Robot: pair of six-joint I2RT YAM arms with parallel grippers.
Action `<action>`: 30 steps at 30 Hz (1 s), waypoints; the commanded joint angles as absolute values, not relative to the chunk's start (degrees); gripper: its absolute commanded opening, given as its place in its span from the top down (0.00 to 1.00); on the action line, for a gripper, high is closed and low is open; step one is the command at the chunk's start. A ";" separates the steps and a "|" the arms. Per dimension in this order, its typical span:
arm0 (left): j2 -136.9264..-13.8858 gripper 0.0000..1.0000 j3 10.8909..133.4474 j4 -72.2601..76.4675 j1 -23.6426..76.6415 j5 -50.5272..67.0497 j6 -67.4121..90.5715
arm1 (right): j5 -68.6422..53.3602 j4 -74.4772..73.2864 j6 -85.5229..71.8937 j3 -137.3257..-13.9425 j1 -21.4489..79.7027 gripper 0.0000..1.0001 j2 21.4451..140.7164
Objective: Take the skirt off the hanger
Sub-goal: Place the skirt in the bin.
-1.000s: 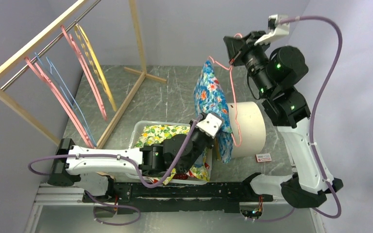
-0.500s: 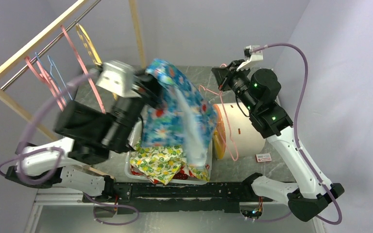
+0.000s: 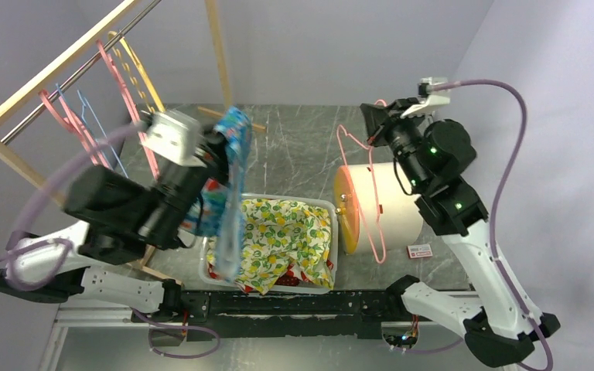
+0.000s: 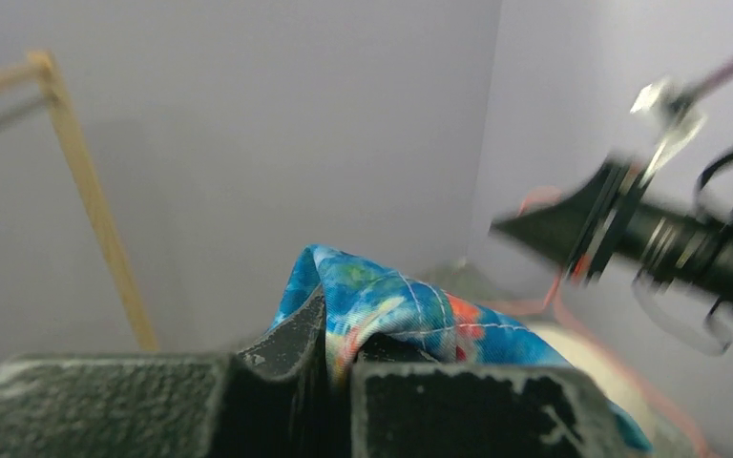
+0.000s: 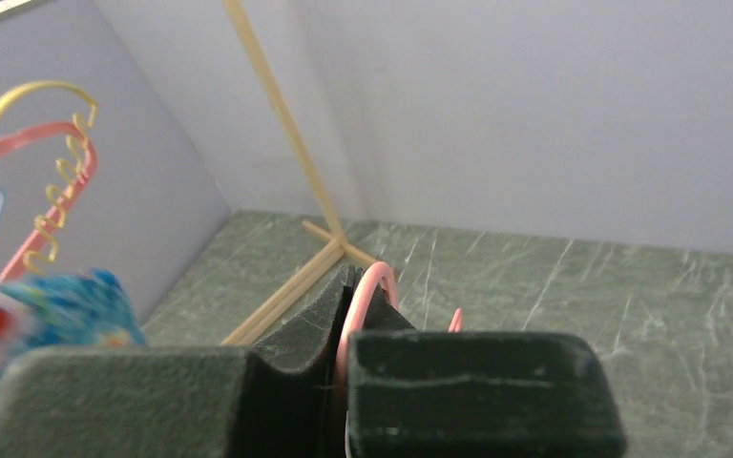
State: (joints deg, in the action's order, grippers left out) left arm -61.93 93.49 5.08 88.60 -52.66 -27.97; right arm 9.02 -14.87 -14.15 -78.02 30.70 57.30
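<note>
The skirt [image 3: 234,166], blue with a bright floral print, hangs in a long fold from my raised left gripper [image 3: 224,147], which is shut on its upper edge. In the left wrist view the cloth [image 4: 410,310] is pinched between the shut fingers of the left gripper [image 4: 339,348]. The pink wire hanger [image 3: 371,197] dangles bare, well to the right of the skirt. My right gripper [image 3: 373,127] is shut on its hook. The right wrist view shows the pink hook [image 5: 367,286] clamped in the right gripper [image 5: 358,310], with the skirt [image 5: 67,305] at far left.
A white bin [image 3: 332,207] below the skirt holds yellow lemon-print cloth [image 3: 282,236]. A white cylinder with an orange end [image 3: 390,205] lies behind the hanger. A wooden rack [image 3: 54,66] at left carries pink, blue and yellow hangers. A small card [image 3: 419,250] lies at right.
My left arm has swung up and to the left with the skirt, drawing it off the hanger. The hanger now hangs bare in the right gripper, which shifted only slightly.
</note>
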 commanded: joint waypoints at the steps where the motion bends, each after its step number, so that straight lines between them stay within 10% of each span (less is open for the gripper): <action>1: -62.15 0.93 81.77 -1.70 88.19 -60.34 -21.78 | 12.42 -12.89 -11.90 -80.84 30.50 1.00 53.03; 8: -68.08 0.93 74.74 -27.93 69.04 -46.71 11.88 | 11.69 -12.48 -12.69 -81.56 30.50 1.00 50.34; 19: -81.28 0.93 70.58 -32.08 66.88 -40.33 24.01 | 10.95 -15.24 -12.85 -82.54 30.50 1.00 50.66; 30: -63.95 0.93 44.85 -37.29 66.88 -33.32 52.06 | 9.23 -13.63 -13.36 -79.95 30.50 1.00 51.00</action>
